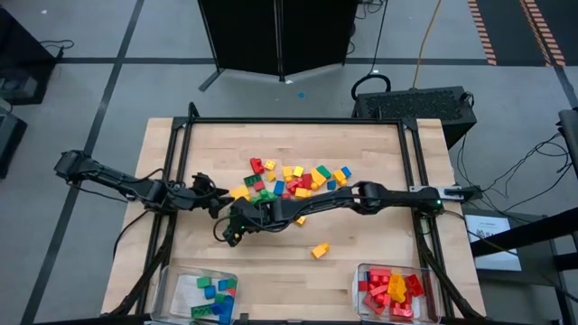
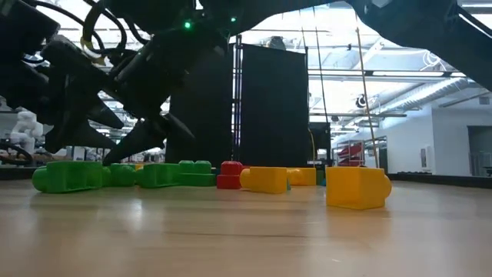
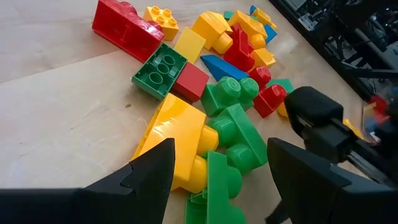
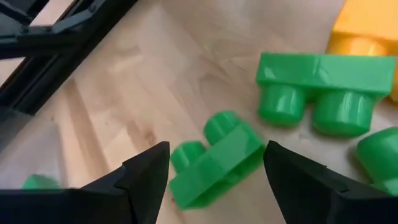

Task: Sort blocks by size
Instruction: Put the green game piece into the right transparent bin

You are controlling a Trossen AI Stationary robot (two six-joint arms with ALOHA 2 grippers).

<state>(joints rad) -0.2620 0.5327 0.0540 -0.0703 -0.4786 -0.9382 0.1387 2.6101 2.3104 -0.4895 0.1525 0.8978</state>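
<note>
Sorting looks partly done: two bins [image 1: 200, 279] hold some blocks, yet most blocks [image 1: 293, 181] remain mid-counter, where the right pincer [image 4: 214, 171] spreads over a green brick [image 4: 214, 162] and the left pincer [image 3: 217, 165] is spread beside it.

You've got the blocks [image 1: 293, 179] heaped mid-table — red, yellow, green and blue studded bricks, jumbled and touching. One yellow block [image 1: 320, 250] sits alone, well apart on the near side. At the heap's near-left edge a green two-stud brick [image 4: 216, 158] lies tipped on its side, studs sideways, beside a longer green brick [image 4: 323, 84] — also tipped.
</note>
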